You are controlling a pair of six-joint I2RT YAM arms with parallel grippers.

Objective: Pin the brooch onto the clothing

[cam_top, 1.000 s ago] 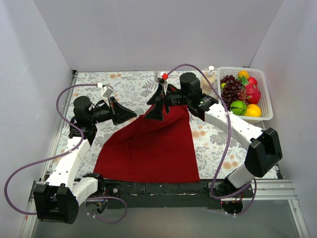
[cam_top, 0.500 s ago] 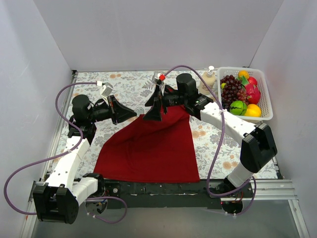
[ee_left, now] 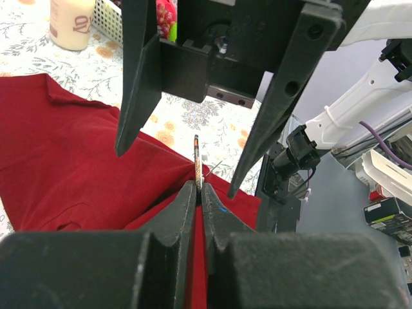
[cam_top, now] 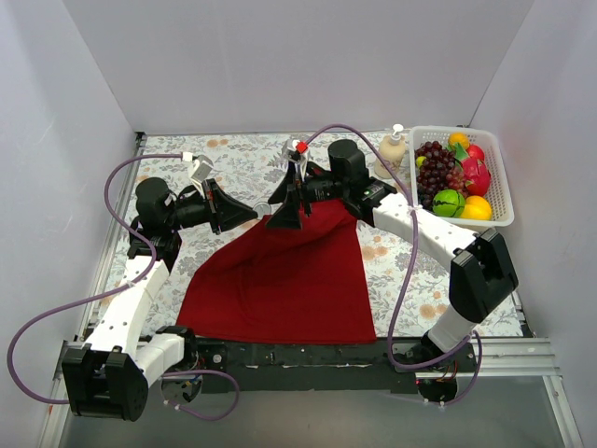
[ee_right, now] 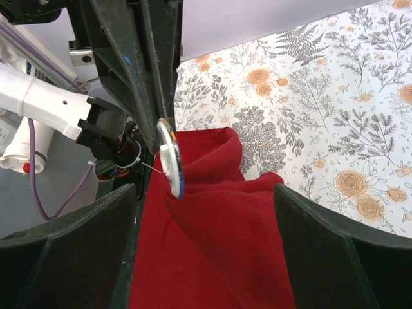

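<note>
Brooch (ee_right: 170, 161) first: we see it held edge-on, clamped between the closed fingertips of the left gripper (ee_left: 198, 193), above the floral table (cam_top: 233, 159). The dark red T-shirt (cam_top: 280, 280) lies spread below and rises in a fold up to the brooch's lower edge; we cannot tell whether the pin has gone through the cloth. Just right of it, the right gripper (ee_right: 205, 190) stands wide, holding nothing, its fingers framing the brooch. Farther right sit a bottle (cam_top: 392, 154) and a white basket (cam_top: 505, 191) of fruit.
</note>
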